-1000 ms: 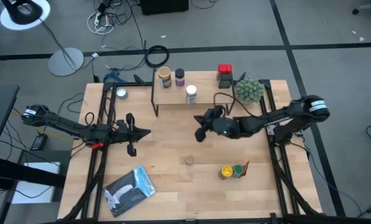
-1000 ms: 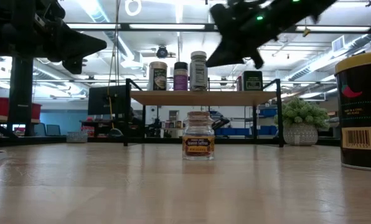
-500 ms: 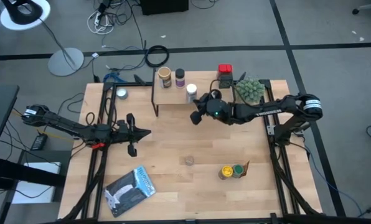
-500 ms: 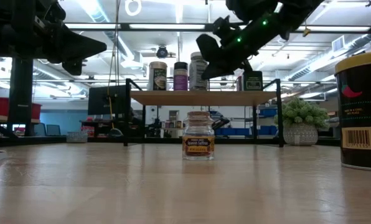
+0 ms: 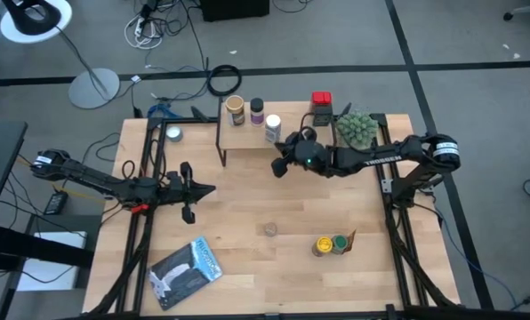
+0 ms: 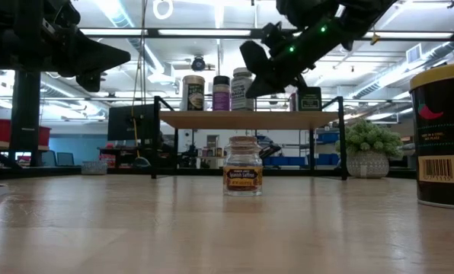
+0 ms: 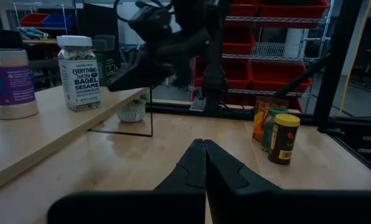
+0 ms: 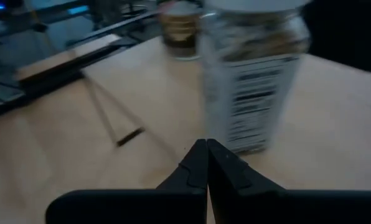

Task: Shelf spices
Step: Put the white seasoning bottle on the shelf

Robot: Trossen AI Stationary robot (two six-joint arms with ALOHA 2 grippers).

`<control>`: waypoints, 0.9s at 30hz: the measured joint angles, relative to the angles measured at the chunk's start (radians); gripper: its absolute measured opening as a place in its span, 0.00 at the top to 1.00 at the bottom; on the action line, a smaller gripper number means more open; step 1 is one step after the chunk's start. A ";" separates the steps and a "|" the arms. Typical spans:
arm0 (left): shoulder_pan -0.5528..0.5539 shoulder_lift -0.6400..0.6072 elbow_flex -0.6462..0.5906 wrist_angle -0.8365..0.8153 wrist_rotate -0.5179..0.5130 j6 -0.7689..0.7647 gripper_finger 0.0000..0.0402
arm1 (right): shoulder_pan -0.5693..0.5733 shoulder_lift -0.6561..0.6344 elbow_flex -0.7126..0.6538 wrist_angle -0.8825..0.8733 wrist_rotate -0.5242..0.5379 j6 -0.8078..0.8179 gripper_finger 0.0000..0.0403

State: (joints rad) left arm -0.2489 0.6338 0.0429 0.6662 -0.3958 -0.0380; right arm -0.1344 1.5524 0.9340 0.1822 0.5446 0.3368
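Spice jar [image 7: 78,73] reads "Everything but the Bagel Sesame"; both pincers are closed, empty.

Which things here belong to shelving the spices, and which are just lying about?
Job: shelf; jars on the shelf; small jar mid-table; yellow and green jars; red-lidded tin.
Lying about: silver pouch; plant.

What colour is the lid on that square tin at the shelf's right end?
Red. The tin itself is dark, and the lid shows best in the high view.
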 joint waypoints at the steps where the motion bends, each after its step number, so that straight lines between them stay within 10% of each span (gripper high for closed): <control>1: 0.000 0.000 0.000 0.000 0.000 0.000 1.00 | 0.013 0.000 0.000 0.002 0.000 0.008 1.00; 27: 0.000 0.000 0.000 0.016 0.000 0.000 1.00 | -0.090 0.000 0.000 0.126 -0.069 -0.085 1.00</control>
State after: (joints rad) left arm -0.2489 0.6342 0.0425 0.6819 -0.3958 -0.0383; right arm -0.2243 1.5524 0.9340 0.3083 0.4758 0.2518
